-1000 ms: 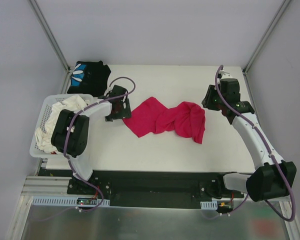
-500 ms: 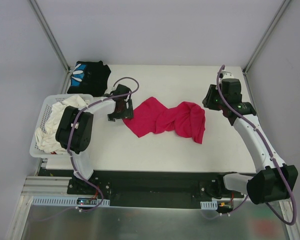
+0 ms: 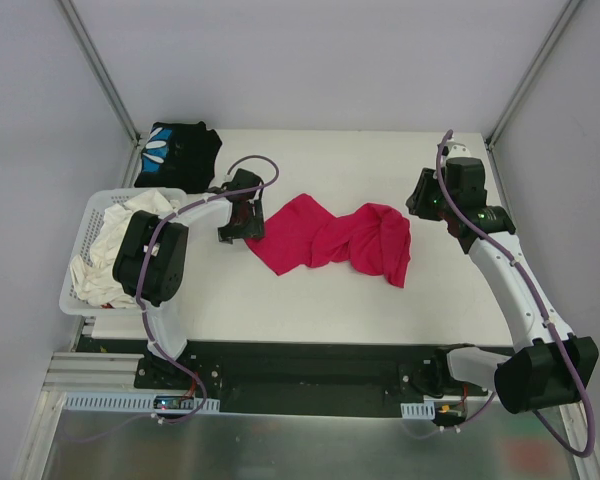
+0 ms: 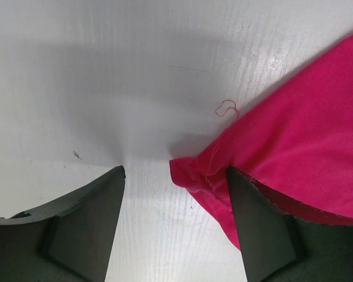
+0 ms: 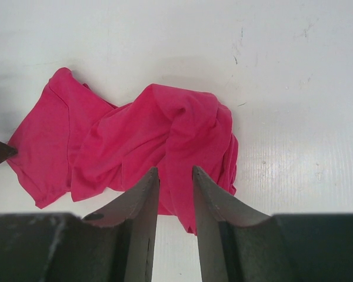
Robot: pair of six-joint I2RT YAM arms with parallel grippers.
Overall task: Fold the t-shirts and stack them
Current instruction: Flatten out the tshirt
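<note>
Left fingers (image 4: 82, 223) advanced onto magenta shirt (image 3: 330, 238), basket (image 3: 80, 270) nearby

Overhead overview, wrist close-ups, all sharing t-shirt (image 3: 330, 237)

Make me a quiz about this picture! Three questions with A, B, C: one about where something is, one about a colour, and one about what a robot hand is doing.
1. Where is the black t-shirt?
A) on the floor
B) at the far left corner of the table
C) hanging on the wall

2. What colour is the crumpled t-shirt in the middle?
A) magenta-red
B) green
C) yellow

3. How is the left gripper?
A) shut on the black t-shirt
B) out of view
C) open, with a shirt corner between its fingers

Answers:
1 B, it lies beyond the basket.
2 A, it is bright against the white table.
3 C, the left wrist view shows the wide gap.
</note>
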